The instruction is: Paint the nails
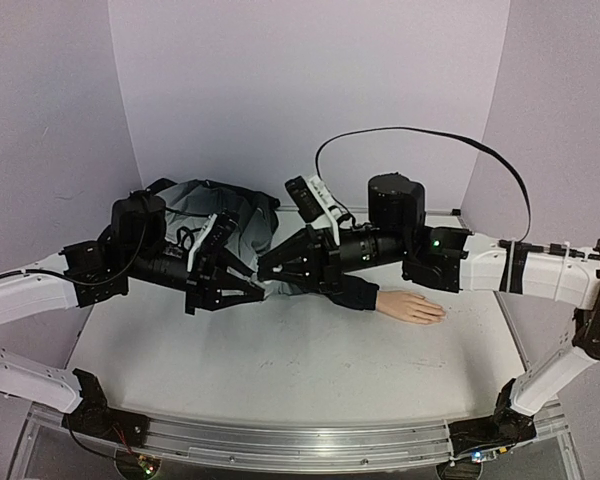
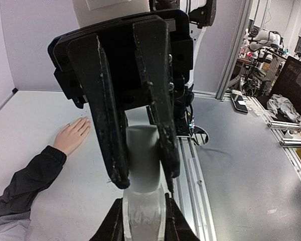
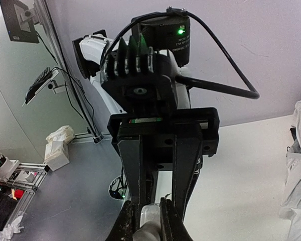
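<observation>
Both grippers are seen clamped on one whitish bottle (image 2: 142, 150), mid-frame in the top view. The left gripper (image 2: 144, 210) is closed on its lower part and the right gripper (image 2: 145, 174) on its upper part.

The nails (image 1: 438, 316) are found right of centre in that view, at the fingertips of the mannequin hand (image 1: 412, 307). The hand is laid flat on the table (image 1: 280, 370), well apart from both grippers, and its dark sleeve (image 1: 355, 293) is run off towards the left. The nails are too small to be made out singly.

They are judged stiff, smooth and tiny, so nothing there is to be gripped; only a light touch of paint is called for. The hand is probably light and may be pushed aside easily. If steadying is needed, the sleeve could be pinned instead.
</observation>
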Robot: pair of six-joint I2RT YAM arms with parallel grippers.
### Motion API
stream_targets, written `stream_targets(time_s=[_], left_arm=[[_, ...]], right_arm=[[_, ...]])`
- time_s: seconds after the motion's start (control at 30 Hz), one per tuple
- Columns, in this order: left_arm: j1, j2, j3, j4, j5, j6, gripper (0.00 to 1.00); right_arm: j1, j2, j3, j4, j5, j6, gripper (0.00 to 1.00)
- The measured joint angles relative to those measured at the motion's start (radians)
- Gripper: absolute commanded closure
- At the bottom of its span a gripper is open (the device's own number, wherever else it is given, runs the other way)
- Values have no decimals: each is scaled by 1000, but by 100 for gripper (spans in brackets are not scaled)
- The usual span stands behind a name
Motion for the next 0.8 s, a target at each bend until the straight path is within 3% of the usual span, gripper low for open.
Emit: stream_targets(time_s=[0.03, 0.1, 0.17, 0.23, 0.37, 0.47, 0.63, 0.8], left_arm=[[-4, 3, 0, 3, -6, -2, 100], [-13, 6, 0, 14, -57, 2, 100], [-23, 9, 0, 19, -169, 6, 100], [-26, 10, 0, 20, -304, 14, 100], [-24, 9, 0, 21, -564, 23, 100], [-24, 7, 0, 21, -668, 23, 100], [-24, 6, 0, 21, -752, 24, 100], [-24, 4, 0, 21, -791, 30, 100]], right_arm=[[4, -11, -9, -6, 18, -5, 63], [14, -39, -31, -16, 99, 6, 38], [26, -71, -52, -21, 231, 39, 24], [35, -101, -69, -23, 364, 80, 18], [37, -136, -77, -17, 584, 186, 18], [34, -121, -68, -19, 661, 264, 18], [34, 18, 56, -22, 691, 387, 27], [34, 131, 140, -23, 698, 480, 44]])
